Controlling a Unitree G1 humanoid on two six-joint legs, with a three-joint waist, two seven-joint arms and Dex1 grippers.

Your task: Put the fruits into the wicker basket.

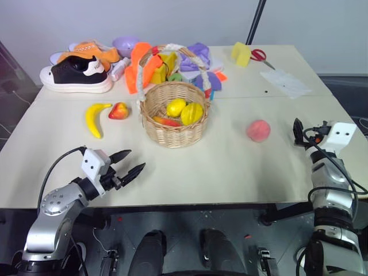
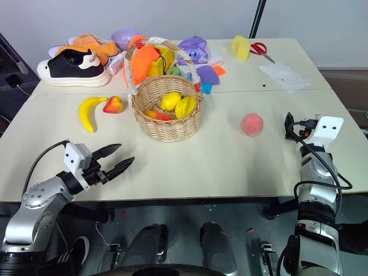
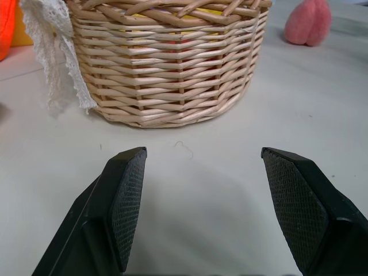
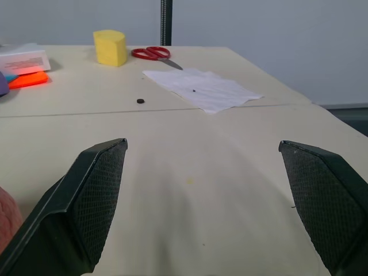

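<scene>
A: From the head, where do the fruits lie?

B: The wicker basket (image 1: 174, 115) stands ahead of the left hand (image 1: 127, 164) and slightly to its right, apart from it, with bare desk (image 1: 230, 172) between. Yellow lemon-like fruits (image 1: 185, 110) and a red-and-yellow piece lie inside. The banana (image 1: 95, 118) and a red-and-yellow mango-like piece (image 1: 118, 110) lie on the desk just left of the basket. The peach (image 1: 258, 130) sits left of the right hand (image 1: 298, 133), near it, not touching.

A: Left wrist camera?

B: The released left hand's fingers (image 3: 123, 198) stand spread over bare desk, grasping nothing; the basket wall faces them, the peach beyond on one side.

A: Right wrist?

B: The right hand's fingers (image 4: 95, 192) gape wide, empty. Open desk ahead, then paper (image 4: 201, 87), scissors (image 4: 150, 53) and a yellow block (image 4: 110, 47) near the far edge.
</scene>
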